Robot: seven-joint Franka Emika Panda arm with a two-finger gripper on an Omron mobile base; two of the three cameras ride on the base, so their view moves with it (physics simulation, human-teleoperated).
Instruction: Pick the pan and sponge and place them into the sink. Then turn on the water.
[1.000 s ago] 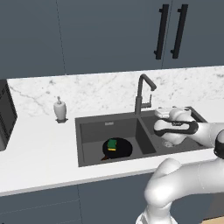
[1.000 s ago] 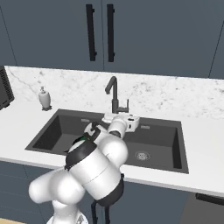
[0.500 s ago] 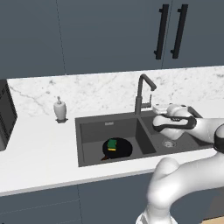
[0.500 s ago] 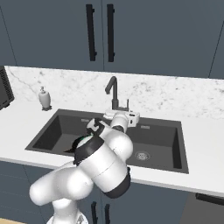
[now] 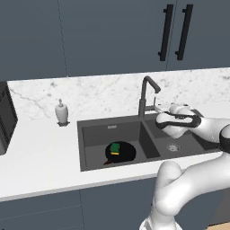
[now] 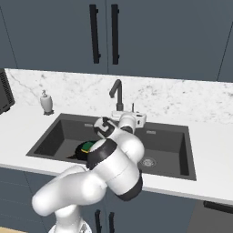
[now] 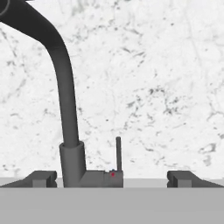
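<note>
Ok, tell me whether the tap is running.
Off: no stream falls from the tap into the sink, and its lever stands upright.

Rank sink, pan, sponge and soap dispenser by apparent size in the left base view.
1. sink, easily largest, spanning both basins.
2. pan, lying in the left basin.
3. soap dispenser, on the counter farther back, so its true size next to the pan is unsure.
4. sponge, smallest, resting on the pan.
</note>
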